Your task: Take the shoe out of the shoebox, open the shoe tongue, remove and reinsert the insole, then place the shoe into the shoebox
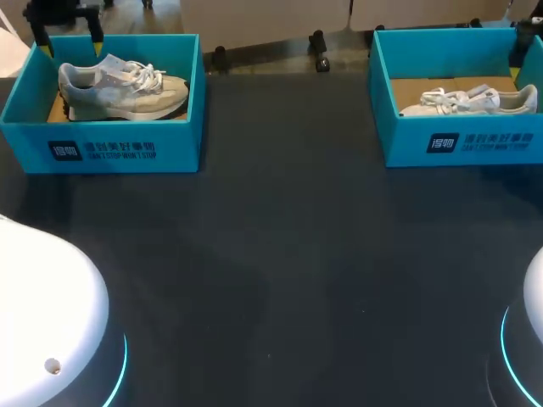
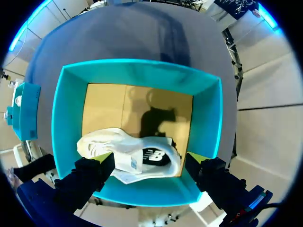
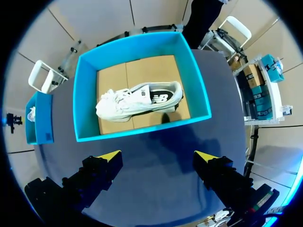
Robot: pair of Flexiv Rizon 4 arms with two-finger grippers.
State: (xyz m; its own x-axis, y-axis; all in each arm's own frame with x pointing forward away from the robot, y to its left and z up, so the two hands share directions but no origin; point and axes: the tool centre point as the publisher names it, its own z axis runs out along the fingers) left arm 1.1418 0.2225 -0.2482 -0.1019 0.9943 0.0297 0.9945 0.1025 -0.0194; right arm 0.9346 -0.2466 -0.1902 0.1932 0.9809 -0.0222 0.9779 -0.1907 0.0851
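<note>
Two teal shoeboxes stand at the table's far side. The left shoebox [image 1: 102, 148] holds a pale grey-white sneaker [image 1: 123, 87]. The right shoebox [image 1: 462, 140] holds a white sneaker [image 1: 471, 102]. My left gripper [image 1: 68, 30] hangs open over the left box's far rim. In the left wrist view, the left gripper [image 2: 149, 161] has the sneaker [image 2: 128, 153] below and between its spread fingers, untouched. My right gripper [image 3: 158, 158] is open above the dark table, short of its box [image 3: 142, 127]. The sneaker [image 3: 139, 101] lies ahead of it on brown cardboard.
The wide dark tabletop [image 1: 288, 254] runs between the boxes and the near edge. My arms' white bases sit at the near left [image 1: 42, 322] and near right [image 1: 534, 339] corners. Each wrist view also catches the other box off to the side [image 3: 40, 118].
</note>
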